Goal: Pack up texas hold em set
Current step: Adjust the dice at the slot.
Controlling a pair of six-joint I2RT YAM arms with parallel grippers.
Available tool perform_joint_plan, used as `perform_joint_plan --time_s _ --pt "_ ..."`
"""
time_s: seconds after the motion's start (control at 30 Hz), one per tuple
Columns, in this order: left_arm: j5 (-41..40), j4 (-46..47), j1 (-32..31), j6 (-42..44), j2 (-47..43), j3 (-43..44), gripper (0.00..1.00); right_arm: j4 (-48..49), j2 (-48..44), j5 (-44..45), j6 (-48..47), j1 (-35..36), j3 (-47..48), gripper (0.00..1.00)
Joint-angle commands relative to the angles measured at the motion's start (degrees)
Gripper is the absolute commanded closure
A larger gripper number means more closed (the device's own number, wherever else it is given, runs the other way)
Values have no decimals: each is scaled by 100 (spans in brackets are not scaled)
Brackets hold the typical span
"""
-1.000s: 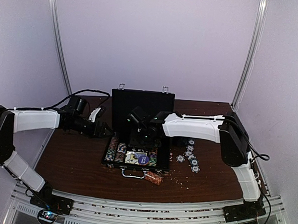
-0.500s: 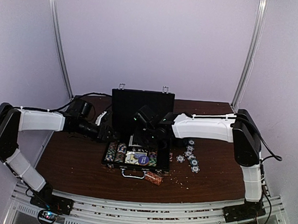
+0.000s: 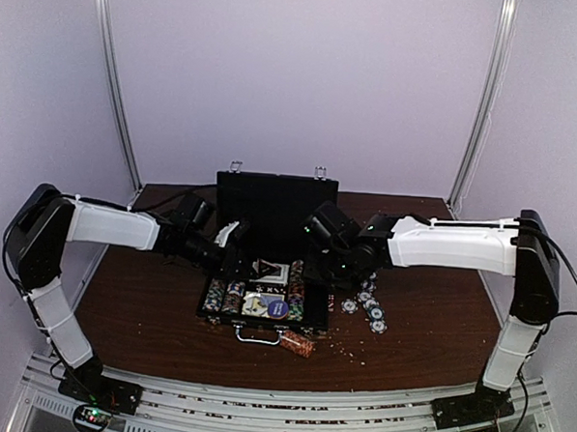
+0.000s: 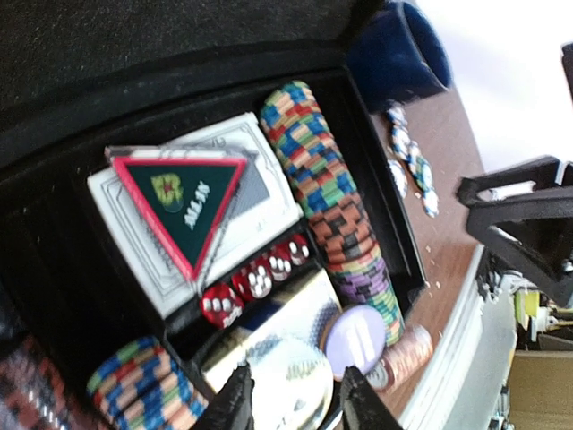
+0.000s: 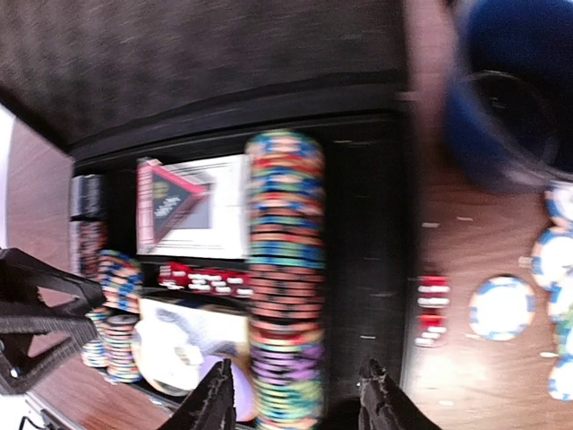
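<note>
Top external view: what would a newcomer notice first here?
The open black briefcase at the centre of the table, lid upright, draws the eye first. Inside, a long row of striped chips lies beside a card deck topped with a green triangle; loose chips lie scattered on the table to its right.

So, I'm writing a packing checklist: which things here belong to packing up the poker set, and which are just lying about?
For the job: black case, chips in it, loose chips on the table, card deck, red dice.
Lying about: blue cup.
</note>
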Motion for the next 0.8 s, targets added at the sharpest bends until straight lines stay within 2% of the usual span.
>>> perform_joint_plan --time_s 0.0,0.37,0.77 --pt "-603 34 -201 -348 325 458 67 -315 -546 47 -128 -213 -411 55" --pt "-1427 -627 -433 -601 1045 1141 78 -276 -1395 135 -191 -570 -1123 54" --pt "-1658 -941 -451 -733 1473 1429 77 -200 -1450 24 -336 -793 -1190 53"
